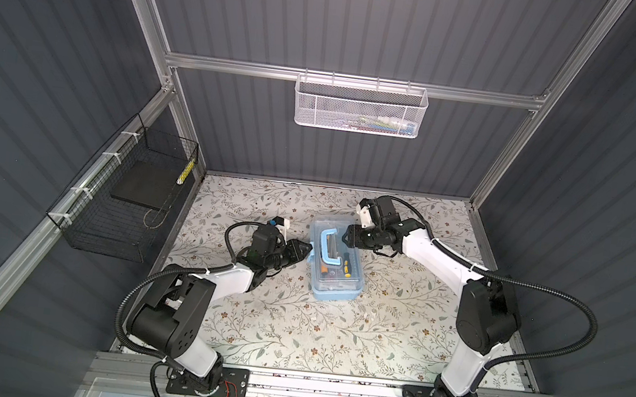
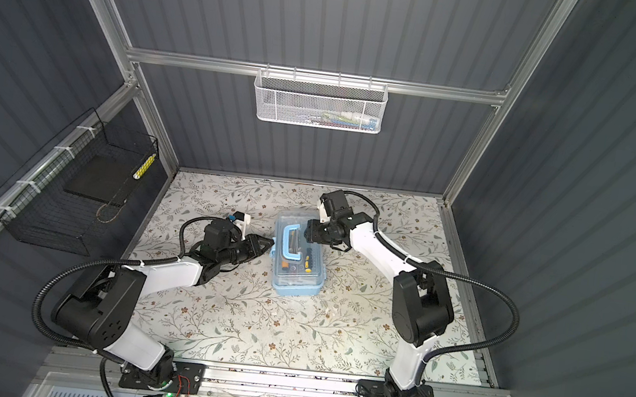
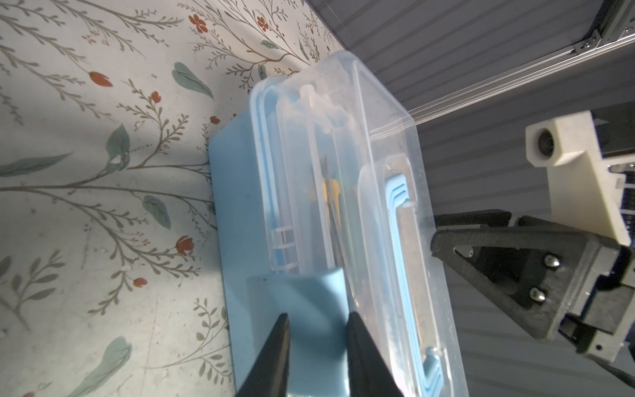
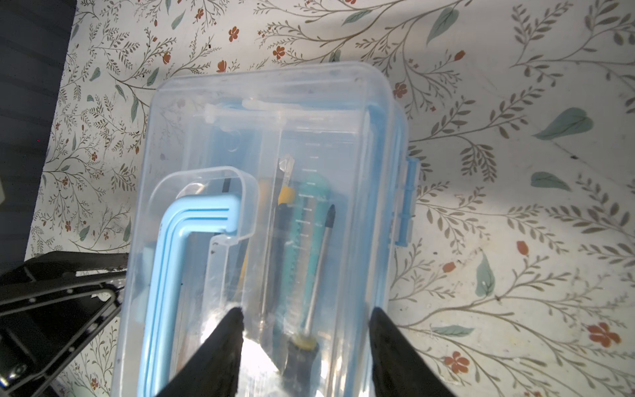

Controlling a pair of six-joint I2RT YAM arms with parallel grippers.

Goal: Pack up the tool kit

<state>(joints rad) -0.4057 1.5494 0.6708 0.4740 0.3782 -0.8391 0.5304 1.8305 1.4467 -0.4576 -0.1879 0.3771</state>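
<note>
The tool kit is a light-blue box with its clear lid down, lying mid-table. Through the lid I see a screwdriver and a teal utility knife; the blue handle lies flat on top. My left gripper is at the box's left side, jaws a little apart, tips over the blue side latch. My right gripper hovers open above the lid's far end, with nothing between its fingers.
A white mesh basket hangs on the back wall with small items inside. A black wire basket on the left wall holds a dark pad and a yellow-black tool. Floral table surface surrounds the box.
</note>
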